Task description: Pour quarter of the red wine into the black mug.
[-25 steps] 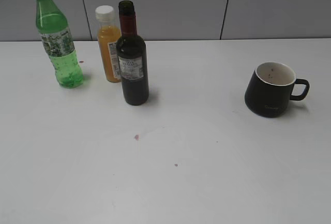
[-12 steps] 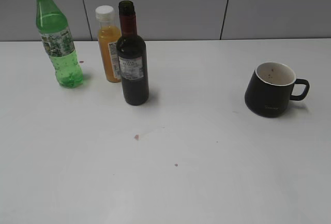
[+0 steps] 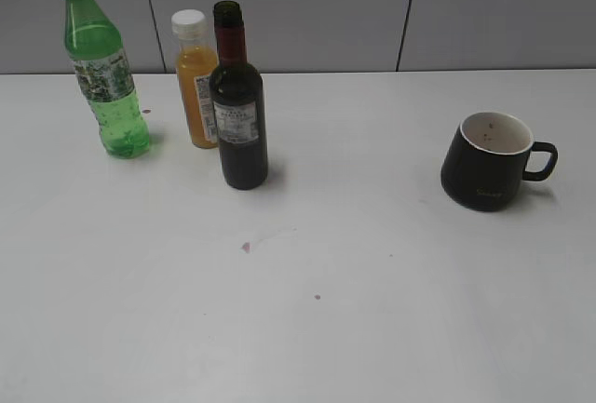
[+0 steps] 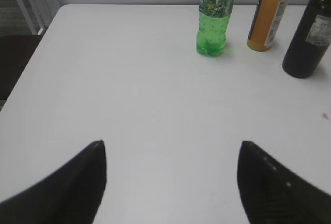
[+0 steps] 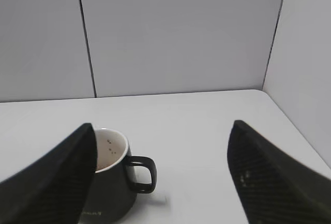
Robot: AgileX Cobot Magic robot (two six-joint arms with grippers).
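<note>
A dark red wine bottle stands open-necked at the left middle of the white table; it also shows at the right edge of the left wrist view. A black mug with a white inside stands at the right, handle pointing right; it shows in the right wrist view, partly behind the left finger. My left gripper is open and empty over bare table, far from the bottle. My right gripper is open and empty, in front and to the right of the mug. Neither gripper shows in the exterior view.
A green plastic bottle and an orange juice bottle stand behind and left of the wine bottle; both show in the left wrist view. Small red drops mark the table. Grey wall panels back the table.
</note>
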